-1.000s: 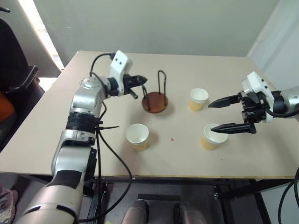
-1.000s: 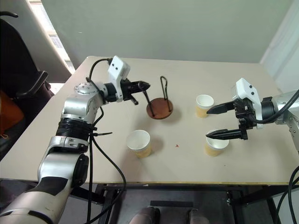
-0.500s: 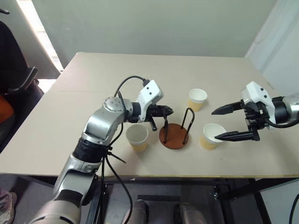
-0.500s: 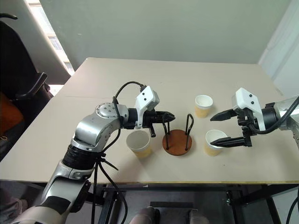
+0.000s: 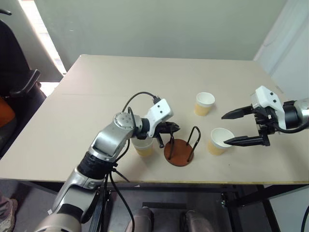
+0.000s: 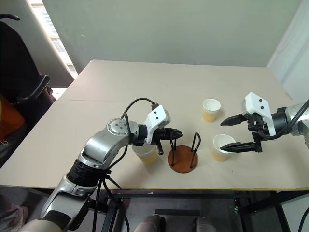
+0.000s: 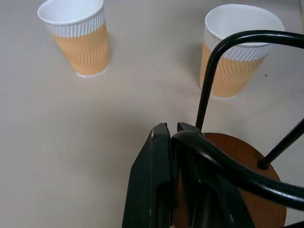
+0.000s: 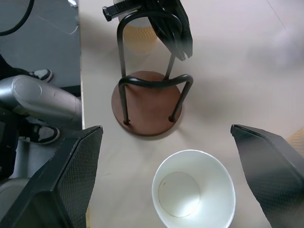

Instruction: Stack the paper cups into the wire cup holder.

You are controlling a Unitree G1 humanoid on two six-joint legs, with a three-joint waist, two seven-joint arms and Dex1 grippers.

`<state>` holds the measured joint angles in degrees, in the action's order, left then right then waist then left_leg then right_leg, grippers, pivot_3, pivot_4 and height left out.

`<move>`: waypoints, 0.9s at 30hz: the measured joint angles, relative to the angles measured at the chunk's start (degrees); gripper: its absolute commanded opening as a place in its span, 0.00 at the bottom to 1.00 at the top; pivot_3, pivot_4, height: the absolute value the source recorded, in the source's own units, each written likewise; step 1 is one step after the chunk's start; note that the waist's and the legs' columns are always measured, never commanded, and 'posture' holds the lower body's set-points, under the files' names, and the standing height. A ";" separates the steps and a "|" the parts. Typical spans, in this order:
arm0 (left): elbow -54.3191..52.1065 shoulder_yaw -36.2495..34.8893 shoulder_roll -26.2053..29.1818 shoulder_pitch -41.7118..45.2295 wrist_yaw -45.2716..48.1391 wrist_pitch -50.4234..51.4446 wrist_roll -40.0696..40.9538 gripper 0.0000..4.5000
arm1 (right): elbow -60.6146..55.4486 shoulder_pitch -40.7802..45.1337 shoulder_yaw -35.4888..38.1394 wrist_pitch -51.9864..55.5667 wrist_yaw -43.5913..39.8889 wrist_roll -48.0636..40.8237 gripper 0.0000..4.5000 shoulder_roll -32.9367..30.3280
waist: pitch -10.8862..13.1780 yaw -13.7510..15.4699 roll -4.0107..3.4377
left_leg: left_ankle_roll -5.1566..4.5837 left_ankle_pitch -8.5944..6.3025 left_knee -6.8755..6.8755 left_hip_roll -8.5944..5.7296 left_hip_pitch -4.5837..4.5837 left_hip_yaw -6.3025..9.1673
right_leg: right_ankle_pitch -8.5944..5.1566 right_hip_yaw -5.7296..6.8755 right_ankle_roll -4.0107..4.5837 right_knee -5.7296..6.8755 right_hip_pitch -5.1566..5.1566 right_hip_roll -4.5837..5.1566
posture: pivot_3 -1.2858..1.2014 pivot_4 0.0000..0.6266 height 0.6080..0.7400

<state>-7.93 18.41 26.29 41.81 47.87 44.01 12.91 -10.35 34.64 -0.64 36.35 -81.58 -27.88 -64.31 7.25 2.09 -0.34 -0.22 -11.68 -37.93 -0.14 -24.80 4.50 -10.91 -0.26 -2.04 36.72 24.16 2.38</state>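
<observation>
The wire cup holder (image 5: pixel 178 152), a reddish-brown disc with black wire loops, stands near the table's front edge. My left gripper (image 5: pixel 171 128) is shut on one of its loops, seen close in the left wrist view (image 7: pixel 173 128). Three paper cups stand upright: one (image 5: pixel 143 146) partly hidden under my left wrist, one (image 5: pixel 204 103) farther back, and one (image 5: pixel 218 140) right of the holder. My right gripper (image 5: pixel 224 129) hangs open over that last cup, whose white inside (image 8: pixel 192 194) shows between its wide-set fingers (image 8: pixel 61 180).
The tan table (image 5: pixel 145 77) has bare room at the back and left. Its front edge (image 5: pixel 193 182) runs close below the holder. A dark chair (image 5: pixel 14 72) stands off the table's left side. A black cable (image 5: pixel 137 96) loops over my left forearm.
My left gripper has carried the holder down from over the table's middle toward the front edge and to the right, between the cups. The right gripper has stayed over its cup.
</observation>
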 measured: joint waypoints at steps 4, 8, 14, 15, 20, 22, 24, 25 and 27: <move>0.46 0.49 0.16 -0.29 -0.37 0.17 -0.86 0.47 | 0.03 0.00 -0.05 -0.13 0.02 0.04 1.00 0.06 | 0.00 -0.01 0.00 | 0.03 -0.02 0.01 0.00 -0.01 0.01 | -0.01 0.00 0.01 -0.02 0.00 0.00 | 0.52 0.24 1.00; 0.20 0.57 1.23 -0.34 0.68 0.18 -0.83 0.76 | 0.37 0.01 -0.16 -0.41 0.05 0.12 1.00 0.22 | 0.00 -0.01 0.00 | 0.13 -0.05 0.01 0.00 0.00 0.00 | -0.01 0.00 0.00 -0.03 0.01 0.00 | 0.52 0.24 1.00; -2.62 0.76 6.20 -0.27 5.57 -1.16 -0.58 0.76 | 1.17 0.48 -0.24 -1.16 -0.05 0.43 1.00 0.24 | 0.00 -0.01 0.00 | 0.21 -0.11 0.01 0.00 -0.02 0.01 | -0.06 0.00 0.01 -0.10 0.02 0.00 | 0.52 0.24 1.00; -2.75 0.73 6.91 0.18 6.41 -1.46 -0.57 0.76 | 1.28 0.61 -0.28 -1.36 -0.13 0.57 1.00 0.24 | 0.00 0.00 0.00 | 0.20 -0.11 0.00 0.00 -0.05 0.02 | -0.09 0.00 0.05 -0.13 0.02 0.00 | 0.52 0.24 1.00; -3.61 0.33 12.21 2.27 10.90 -4.59 -0.77 0.76 | 2.06 0.91 -0.78 -2.33 -1.14 1.31 1.00 0.18 | 0.00 -0.06 -0.01 | 0.22 -0.22 0.01 0.01 -0.06 0.03 | -0.11 0.00 0.10 -0.25 0.03 0.00 | 0.52 0.24 1.00; -3.64 0.01 14.94 2.40 12.81 -6.56 -0.93 0.76 | 2.64 0.88 -2.06 -3.14 -1.74 2.82 1.00 -0.56 | 0.00 -0.10 -0.01 | 0.22 -0.25 0.01 0.01 -0.07 0.05 | -0.11 0.00 0.10 -0.28 0.03 -0.01 | 0.52 0.24 1.00; -3.34 -1.07 17.03 2.87 14.36 -8.45 -0.94 0.76 | 3.08 0.47 -3.51 -4.31 -2.15 4.79 1.00 -1.31 | 0.00 -0.09 -0.01 | 0.21 -0.27 0.03 0.01 -0.11 0.11 | -0.12 0.01 0.11 -0.35 0.04 -0.01 | 0.52 0.24 1.00; -3.17 -1.97 18.00 3.13 14.76 -9.31 -0.95 0.76 | 3.21 0.18 -4.23 -4.86 -2.24 5.69 1.00 -1.42 | 0.00 -0.09 -0.01 | 0.13 -0.34 0.02 0.01 -0.12 0.11 | -0.12 0.01 0.11 -0.38 0.04 -0.01 | 0.52 0.24 1.00; -3.01 -3.80 21.07 3.07 17.42 -11.99 -0.36 0.76 | 3.15 -0.24 -5.56 -5.70 -2.24 6.98 1.00 -1.41 | 0.01 -0.22 -0.01 | 0.13 -0.40 0.03 0.01 -0.15 0.12 | -0.11 0.01 0.10 -0.40 0.10 -0.01 | 0.52 0.24 1.00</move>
<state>-10.93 14.61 47.36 44.88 65.29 32.02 12.55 -7.20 34.40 -6.20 30.65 -83.82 -20.89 -65.72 7.25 1.87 -0.35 -0.09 -12.08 -37.90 -0.13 -24.95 4.62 -11.02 -0.26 -1.94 36.32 24.26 2.37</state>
